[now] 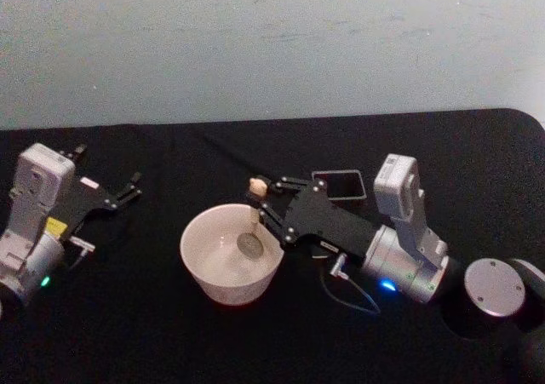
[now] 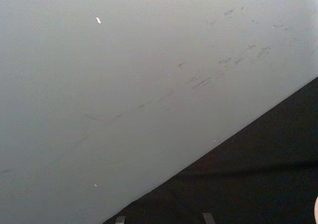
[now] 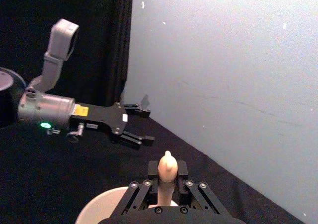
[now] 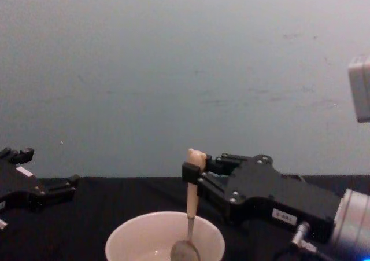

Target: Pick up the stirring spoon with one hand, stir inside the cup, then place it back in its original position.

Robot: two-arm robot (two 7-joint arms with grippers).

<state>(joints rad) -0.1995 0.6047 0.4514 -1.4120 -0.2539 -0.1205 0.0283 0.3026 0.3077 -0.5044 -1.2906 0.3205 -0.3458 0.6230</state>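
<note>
Cup mouth taken, open table at the left

The wide cream-white round cup (image 1: 189, 241) is barred from above by the black right gripper (image 1: 260, 203), clamped on the slim beige-handled spoon (image 1: 254, 185). The dark grey square holder (image 1: 339, 184) is crowded just behind. Bare black table (image 1: 153, 316) is found between the cup and the splayed left gripper (image 1: 109, 169).

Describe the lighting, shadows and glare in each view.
Head view: soft light, the black cloth swallows shadows. Chest view: the metal bowl of the stirring spoon, held by the right claw in the cup, gleams. Left wrist view: a faint dark band crosses the cloth. Right wrist view: bright wall, the open left claw well lit.
</note>
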